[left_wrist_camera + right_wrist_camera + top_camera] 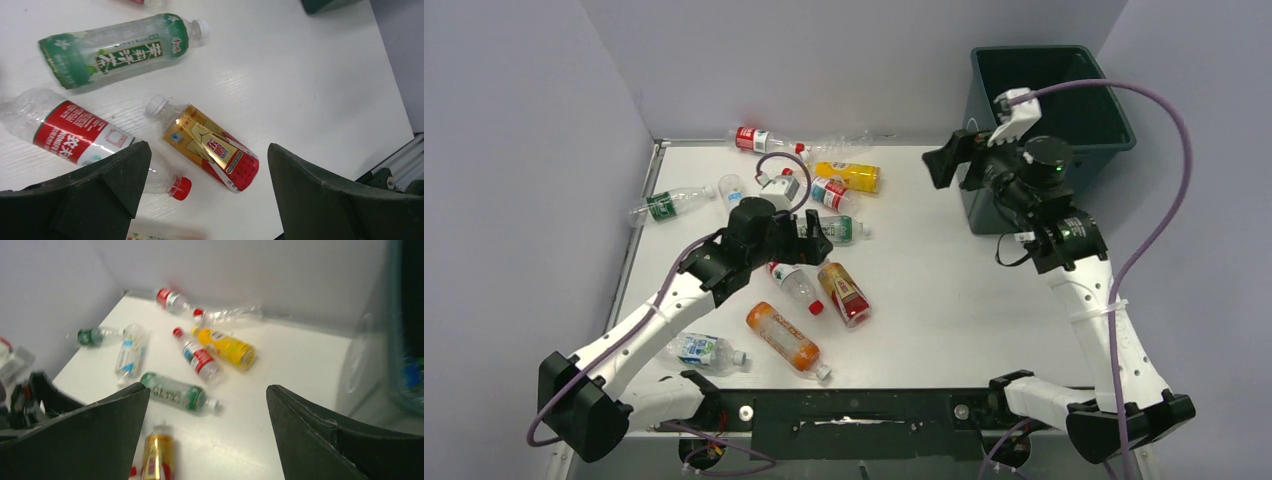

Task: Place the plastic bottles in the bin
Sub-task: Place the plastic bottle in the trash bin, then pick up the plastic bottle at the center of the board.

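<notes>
Several plastic bottles lie scattered on the white table. My left gripper (816,240) hangs open above them, holding nothing. In the left wrist view, a gold-and-red bottle (212,147) lies between its fingertips (107,177), a clear red-label bottle (75,135) passes under the left one, and a green bottle (117,50) lies beyond. My right gripper (948,160) stands open and empty, raised beside the left wall of the dark green bin (1064,70). Its blurred wrist view looks down on a yellow bottle (227,347), a green bottle (175,390) and the bin (395,340) at the right.
An orange bottle (786,340) and a blue-label bottle (704,350) lie near the front edge. More bottles sit along the back wall (759,140) and left side (664,205). Grey walls close in the table at the back and left.
</notes>
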